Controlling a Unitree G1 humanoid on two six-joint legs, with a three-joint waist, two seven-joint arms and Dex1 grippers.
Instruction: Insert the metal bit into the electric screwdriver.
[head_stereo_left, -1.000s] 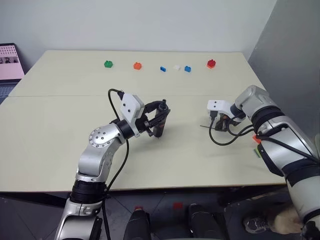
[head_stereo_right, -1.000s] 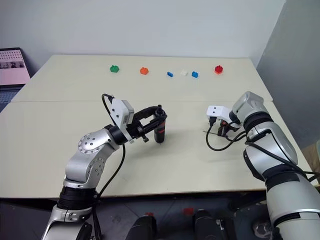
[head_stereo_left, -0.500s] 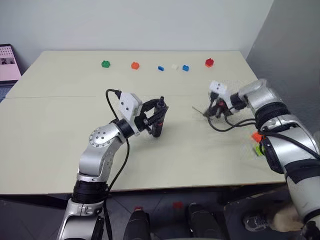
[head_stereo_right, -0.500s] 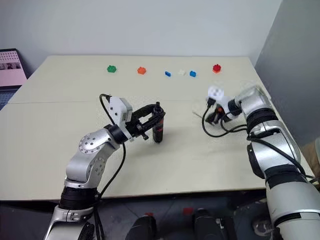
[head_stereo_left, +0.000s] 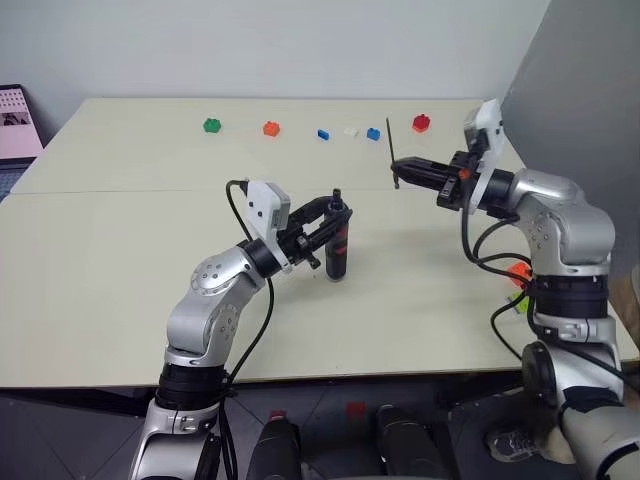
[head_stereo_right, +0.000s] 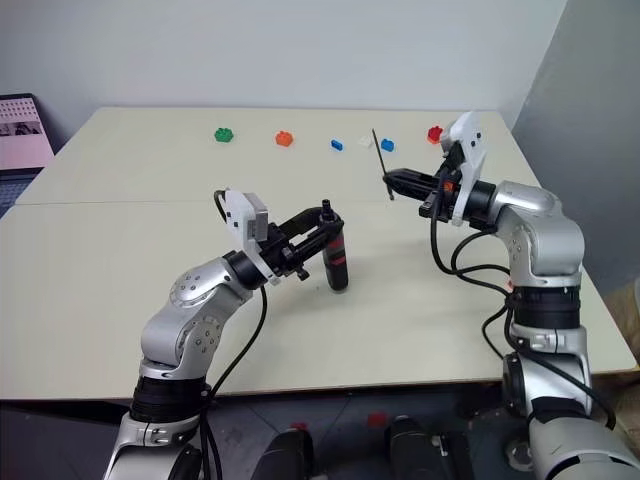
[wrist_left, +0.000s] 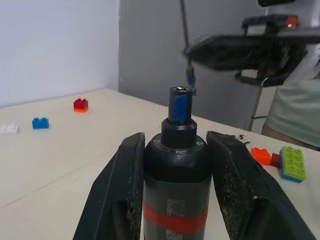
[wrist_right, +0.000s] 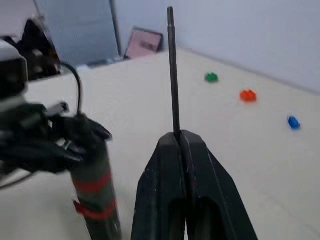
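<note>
My left gripper (head_stereo_left: 335, 215) is shut on the electric screwdriver (head_stereo_left: 338, 247), a black body with a red band that stands upright near the middle of the table. In the left wrist view its fingers (wrist_left: 125, 190) clamp the body (wrist_left: 176, 170) on both sides, socket end up. My right gripper (head_stereo_left: 402, 169) is raised to the right of the screwdriver, level and pointing left. It is shut on the metal bit (head_stereo_left: 390, 150), a thin grey rod standing about upright in the fingertips (wrist_right: 192, 150). The bit (wrist_right: 172, 65) and the screwdriver are apart.
Small bricks line the table's far side: green (head_stereo_left: 212, 126), orange (head_stereo_left: 271, 128), blue (head_stereo_left: 323, 135), white (head_stereo_left: 350, 131), blue (head_stereo_left: 373, 133), red (head_stereo_left: 421, 124). Orange (head_stereo_left: 517, 272) and green (head_stereo_left: 520, 300) bricks lie by the right edge. A grey panel (head_stereo_left: 590, 90) stands at the right.
My right gripper has lifted off the table with the bit, swung up and leftward and turned level, so the bit now stands upright. The left gripper and screwdriver have stayed about where they were.
</note>
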